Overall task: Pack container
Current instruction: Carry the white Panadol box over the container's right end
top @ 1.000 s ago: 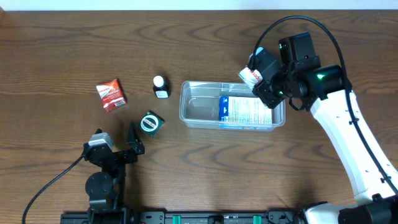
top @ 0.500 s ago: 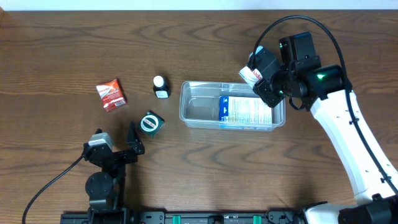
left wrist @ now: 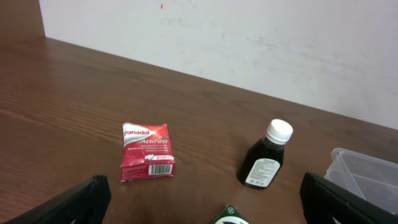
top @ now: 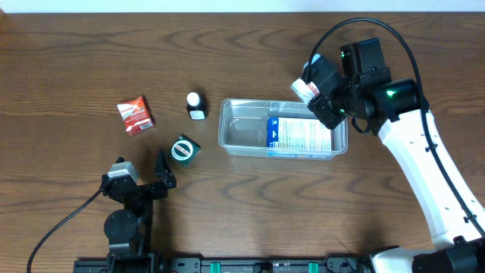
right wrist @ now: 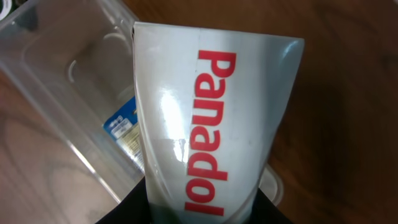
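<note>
Only the right gripper (top: 314,92) has shifted, holding its Panadol box (right wrist: 205,124) at about the same height, over the container's (top: 222,129) far right corner; it is clamped on that box. Left gripper (top: 142,170) rests near left, spread wide, empty. Container sits right of centre, a blue-white box (top: 297,135) in its right half. It looks light, thin-walled, springy and slick; best pinched over a long wall's rim

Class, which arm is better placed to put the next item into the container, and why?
Right: the right gripper holds the Panadol box above a corner of the container; the left gripper is open and empty.
</note>
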Controlling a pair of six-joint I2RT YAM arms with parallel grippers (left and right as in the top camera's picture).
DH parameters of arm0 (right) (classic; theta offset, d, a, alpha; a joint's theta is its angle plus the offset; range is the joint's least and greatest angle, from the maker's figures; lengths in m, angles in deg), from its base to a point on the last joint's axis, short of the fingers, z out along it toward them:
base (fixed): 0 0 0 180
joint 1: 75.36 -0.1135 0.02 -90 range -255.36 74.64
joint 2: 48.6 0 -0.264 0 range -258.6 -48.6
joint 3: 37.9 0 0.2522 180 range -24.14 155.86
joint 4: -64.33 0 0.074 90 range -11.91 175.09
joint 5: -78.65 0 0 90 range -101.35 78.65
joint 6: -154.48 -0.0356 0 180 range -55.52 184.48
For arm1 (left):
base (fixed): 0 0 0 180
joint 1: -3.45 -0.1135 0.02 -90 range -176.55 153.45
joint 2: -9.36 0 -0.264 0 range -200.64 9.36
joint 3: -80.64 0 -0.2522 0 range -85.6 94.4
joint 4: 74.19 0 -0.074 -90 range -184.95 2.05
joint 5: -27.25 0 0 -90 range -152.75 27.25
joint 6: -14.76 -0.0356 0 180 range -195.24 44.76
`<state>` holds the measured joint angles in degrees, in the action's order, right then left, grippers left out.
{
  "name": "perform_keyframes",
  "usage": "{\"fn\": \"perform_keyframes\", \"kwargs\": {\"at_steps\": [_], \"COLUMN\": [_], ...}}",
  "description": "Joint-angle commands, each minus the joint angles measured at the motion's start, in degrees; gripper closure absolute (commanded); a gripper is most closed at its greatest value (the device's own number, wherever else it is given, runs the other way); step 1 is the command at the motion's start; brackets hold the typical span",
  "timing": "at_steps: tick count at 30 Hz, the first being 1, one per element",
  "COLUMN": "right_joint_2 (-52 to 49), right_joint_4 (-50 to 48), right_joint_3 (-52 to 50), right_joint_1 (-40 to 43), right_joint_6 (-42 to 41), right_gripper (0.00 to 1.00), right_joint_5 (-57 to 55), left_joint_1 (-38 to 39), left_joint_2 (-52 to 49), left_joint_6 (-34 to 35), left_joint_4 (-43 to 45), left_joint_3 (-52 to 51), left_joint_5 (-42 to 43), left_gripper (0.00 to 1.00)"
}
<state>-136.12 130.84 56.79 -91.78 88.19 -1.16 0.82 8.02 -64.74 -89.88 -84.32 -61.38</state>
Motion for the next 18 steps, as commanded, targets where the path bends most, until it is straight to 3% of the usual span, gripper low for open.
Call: {"fn": "perform_keyframes", "kwargs": {"at_steps": [1, 18], "right_joint_2": [-0.13, -14.86], "right_joint_4": [-0.74, 1.55], "right_joint_3": [-0.83, -1.33], "right_joint_1": [-0.42, -0.48], "right_joint_6": [2.10, 4.28], "right_gripper": [0.85, 0.84], "right_joint_5": [-1.18, -0.33], "left_joint_1": [-0.35, -0.35], "left_joint_2": [-0.02, -0.02], "left_joint_6": [-0.33, -0.33], "left_joint_4": [-2.10, -2.12], "left_joint_3": [-1.05, -1.05], "left_joint_5": [-0.48, -0.48], "left_gripper": [0.02, 0.02]}}
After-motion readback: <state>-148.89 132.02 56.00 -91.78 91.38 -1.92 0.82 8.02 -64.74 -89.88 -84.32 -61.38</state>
